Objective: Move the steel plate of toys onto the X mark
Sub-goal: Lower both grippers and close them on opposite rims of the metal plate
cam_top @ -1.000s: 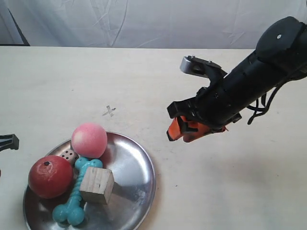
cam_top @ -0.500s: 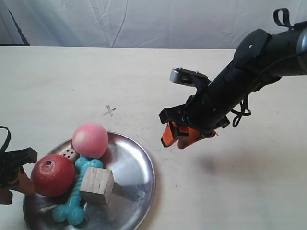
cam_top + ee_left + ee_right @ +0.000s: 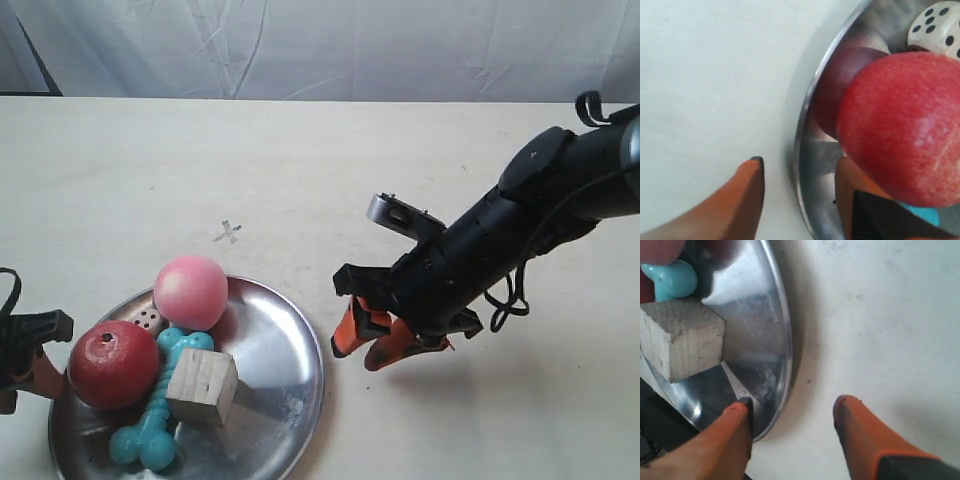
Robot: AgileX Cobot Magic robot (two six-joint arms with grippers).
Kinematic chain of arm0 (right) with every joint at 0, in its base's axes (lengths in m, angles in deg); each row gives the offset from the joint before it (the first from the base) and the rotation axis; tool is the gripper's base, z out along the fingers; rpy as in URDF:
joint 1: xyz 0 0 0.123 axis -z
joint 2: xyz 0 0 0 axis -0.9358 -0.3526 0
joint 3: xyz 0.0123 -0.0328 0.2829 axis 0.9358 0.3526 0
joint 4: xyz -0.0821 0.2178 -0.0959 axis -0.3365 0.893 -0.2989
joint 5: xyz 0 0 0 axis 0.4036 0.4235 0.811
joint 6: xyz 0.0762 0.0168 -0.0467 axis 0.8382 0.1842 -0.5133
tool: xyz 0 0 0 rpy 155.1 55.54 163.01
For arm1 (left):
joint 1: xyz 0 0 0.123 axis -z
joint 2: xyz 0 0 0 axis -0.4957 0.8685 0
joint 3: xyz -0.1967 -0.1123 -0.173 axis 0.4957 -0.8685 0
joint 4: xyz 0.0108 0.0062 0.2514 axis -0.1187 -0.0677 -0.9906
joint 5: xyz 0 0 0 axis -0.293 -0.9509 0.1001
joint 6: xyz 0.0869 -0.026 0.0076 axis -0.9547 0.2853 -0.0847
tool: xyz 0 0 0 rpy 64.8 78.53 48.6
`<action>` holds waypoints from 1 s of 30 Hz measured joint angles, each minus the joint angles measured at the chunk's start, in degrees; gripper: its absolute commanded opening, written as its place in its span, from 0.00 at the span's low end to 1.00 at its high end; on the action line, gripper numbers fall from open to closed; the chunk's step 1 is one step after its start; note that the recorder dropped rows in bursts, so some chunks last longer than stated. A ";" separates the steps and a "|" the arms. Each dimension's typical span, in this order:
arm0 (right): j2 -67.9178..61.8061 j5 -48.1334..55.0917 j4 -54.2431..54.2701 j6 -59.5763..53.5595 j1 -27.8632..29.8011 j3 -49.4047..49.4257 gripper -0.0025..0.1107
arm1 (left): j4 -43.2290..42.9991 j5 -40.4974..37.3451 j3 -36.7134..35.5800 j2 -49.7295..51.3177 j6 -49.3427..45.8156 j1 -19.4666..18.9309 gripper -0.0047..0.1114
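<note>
Beginning with the largest part, the right arm (image 3: 520, 215) is now brought lower and nearer to the steel plate (image 3: 280, 345) than one second ago. The right gripper (image 3: 357, 355) is held spread. In the right wrist view one orange finger is seen above the rim beside the wooden cube (image 3: 682, 340), the other above the bare table (image 3: 300, 150). The left gripper (image 3: 800, 164), hardly in view one second ago, is now placed at the opposite rim. It is also spread, with one finger outside the rim and one inside, under the red ball (image 3: 900, 130). The plate itself is not moved: it is found low at the exterior view's left, with the toys (image 3: 150, 420) on it. The X mark (image 3: 229, 232) is left uncovered, just beyond the pink ball (image 3: 190, 292). It is judged that both rims are about to be pinched, and that lifting is not yet begun.
</note>
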 measured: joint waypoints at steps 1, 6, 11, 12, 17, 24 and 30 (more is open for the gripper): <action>0.00 -0.38 0.59 -0.33 -0.36 0.16 0.47 | 0.00 0.82 0.00 0.00 0.00 0.00 0.42; 0.00 -4.49 3.83 -0.93 -4.80 0.57 0.47 | 0.00 3.09 0.00 2.17 0.00 0.00 0.42; 0.00 -7.70 6.04 -0.93 -8.04 0.57 0.47 | 0.00 3.81 0.00 6.97 -1.06 0.00 0.42; 0.00 -7.98 6.19 -1.02 -8.07 0.57 0.47 | 0.23 3.81 0.00 7.65 -1.67 0.00 0.42; 0.00 -7.97 6.19 -1.02 -8.16 0.57 0.47 | 4.04 5.12 0.00 10.23 -6.48 0.00 0.42; 0.00 -12.04 7.26 -0.87 -8.30 7.11 0.47 | 7.40 7.10 0.29 12.42 -9.68 0.00 0.42; 0.22 -13.74 14.13 -4.87 -8.30 9.19 0.47 | 8.98 7.21 0.79 12.98 -10.96 0.00 0.42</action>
